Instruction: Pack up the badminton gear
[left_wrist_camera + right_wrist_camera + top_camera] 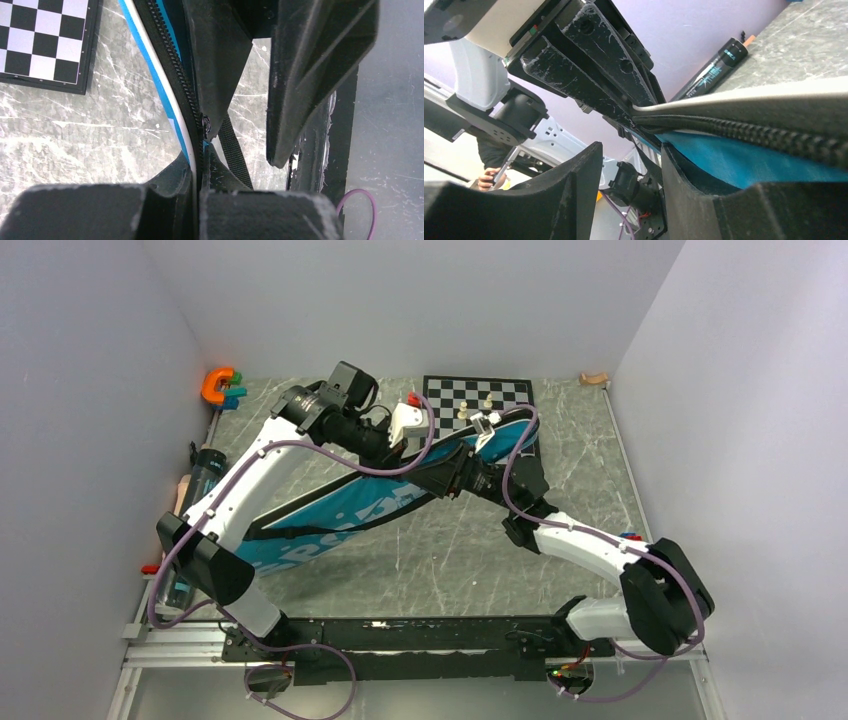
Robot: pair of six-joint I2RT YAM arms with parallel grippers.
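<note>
Nearest the arm bases, the marbled table (430, 550) is bare. Just beyond it the blue bag (340, 515) lies on a diagonal, its low end at the near left and its far end running up past the middle, where both arms meet over it, to over the chessboard. The left gripper (197, 172) is clenched on the bag's edge right beside the zipper (172, 55), the fabric pinched flat between its pads. The right gripper (631, 155) has its jaws apart. The bag's zippered edge runs along the outside of one finger, and I see nothing caught between them, though a black strap crosses that gap in the left wrist view. The bag looks soft and light, so it will likely sag and fold wherever it is not held. The corded rim by the zipper is the firmest place to take it, and the zipper pull is small and may slip. The black tube (714, 70) stands well off by the left wall, outside the bag; it looks stiff and smooth and would likely be best gripped mid-length. No rackets or shuttlecocks are in view. Farther back sits the chessboard (500, 395), and in the far left corner the orange clamp (216, 386).
</note>
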